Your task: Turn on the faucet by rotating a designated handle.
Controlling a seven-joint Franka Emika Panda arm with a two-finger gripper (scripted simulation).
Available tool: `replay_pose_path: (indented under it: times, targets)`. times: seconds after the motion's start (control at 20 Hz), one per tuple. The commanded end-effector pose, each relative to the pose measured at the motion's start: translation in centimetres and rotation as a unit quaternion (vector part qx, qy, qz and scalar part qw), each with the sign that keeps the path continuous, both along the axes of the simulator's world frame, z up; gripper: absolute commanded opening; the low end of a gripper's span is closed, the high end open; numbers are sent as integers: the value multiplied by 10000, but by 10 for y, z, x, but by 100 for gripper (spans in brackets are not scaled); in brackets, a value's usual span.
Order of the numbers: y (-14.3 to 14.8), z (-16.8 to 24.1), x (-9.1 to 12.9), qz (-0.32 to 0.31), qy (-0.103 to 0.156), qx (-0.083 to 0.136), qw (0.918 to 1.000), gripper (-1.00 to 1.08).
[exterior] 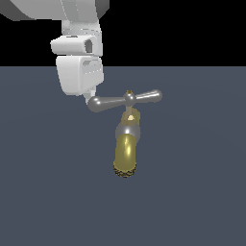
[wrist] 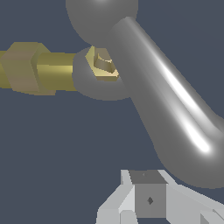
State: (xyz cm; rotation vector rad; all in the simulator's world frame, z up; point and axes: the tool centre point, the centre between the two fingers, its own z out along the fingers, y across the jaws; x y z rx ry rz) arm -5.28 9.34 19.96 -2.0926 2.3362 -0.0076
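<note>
We saw a flat, uniform slate-blue ground surface that filled the lower part of the exterior view and ended at a straight horizon against a black background. It carried no markings, edges or texture. The only object we found over it was the faucet, placed near the middle of the surface, its brass-yellow spout ending in a rough dark-gold rim. We could not tell from either view where, or whether, the faucet touched the surface. In the wrist view the same slate-blue ground formed the backdrop.
</note>
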Motion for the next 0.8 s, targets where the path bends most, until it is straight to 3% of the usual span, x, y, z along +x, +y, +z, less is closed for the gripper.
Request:
replay_pose_path:
  times: [0.0,0.75]
  targets:
    - [-4,0,-5,-11,5,-9,10000,-100]
    - [-27,0,-47,2,20,-3,10000,-100]
